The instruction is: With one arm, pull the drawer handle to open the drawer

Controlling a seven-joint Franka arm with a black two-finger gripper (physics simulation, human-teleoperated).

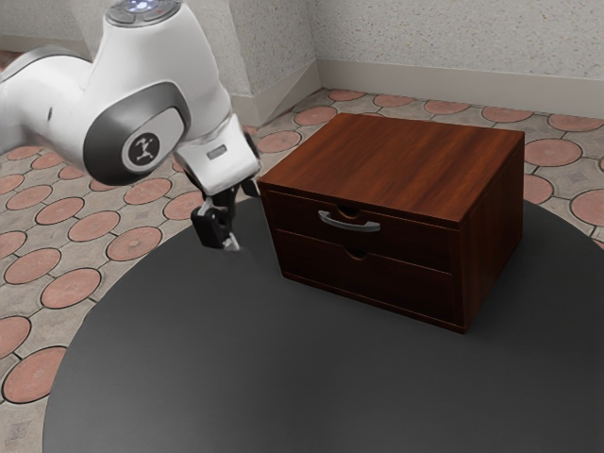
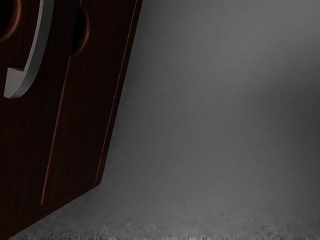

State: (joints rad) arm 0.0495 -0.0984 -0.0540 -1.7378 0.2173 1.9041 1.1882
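A dark wooden cabinet (image 1: 406, 170) with two drawers stands on the round black table (image 1: 283, 377). The upper drawer (image 1: 377, 231) carries a curved silver handle (image 1: 349, 223) and sits flush with the front, as does the lower drawer (image 1: 368, 274). My black gripper (image 1: 220, 236) hangs just above the table toward the exterior view's left of the cabinet's front corner, open and holding nothing, a hand's width from the handle. In the wrist view the handle (image 2: 30, 55) and the cabinet front (image 2: 75, 125) lie to one side, seen at a slant.
Bare table surface (image 2: 225, 125) spreads under and in front of the hand. Beyond the table edge lies a floor of round reddish tiles (image 1: 94, 226), with a pale wall (image 1: 453, 38) behind the cabinet.
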